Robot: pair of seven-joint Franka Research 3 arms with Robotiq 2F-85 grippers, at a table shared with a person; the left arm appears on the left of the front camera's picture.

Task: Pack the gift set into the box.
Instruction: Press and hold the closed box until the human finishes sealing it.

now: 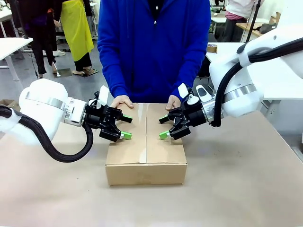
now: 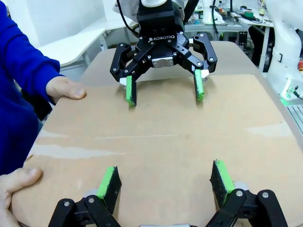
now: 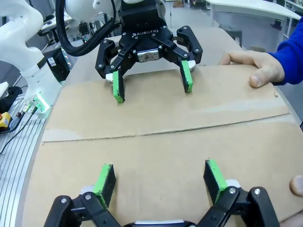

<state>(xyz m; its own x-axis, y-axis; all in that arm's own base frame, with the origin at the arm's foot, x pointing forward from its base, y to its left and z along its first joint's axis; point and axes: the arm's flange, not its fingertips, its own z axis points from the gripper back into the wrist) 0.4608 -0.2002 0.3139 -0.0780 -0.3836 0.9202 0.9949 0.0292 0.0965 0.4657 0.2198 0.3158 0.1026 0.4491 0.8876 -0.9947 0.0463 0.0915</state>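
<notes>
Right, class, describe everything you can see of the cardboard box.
The box is a brown corrugated cardboard carton, rectangular, lying flat on the table between the two arms. Its top flaps are closed, with no tape along the centre seam. The person rests one hand and the other hand on its far edge. The open left gripper and open right gripper sit over the flaps on either side; whether they touch it cannot be told.

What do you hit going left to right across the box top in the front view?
Order: left gripper → centre seam of the box → right gripper.
</notes>
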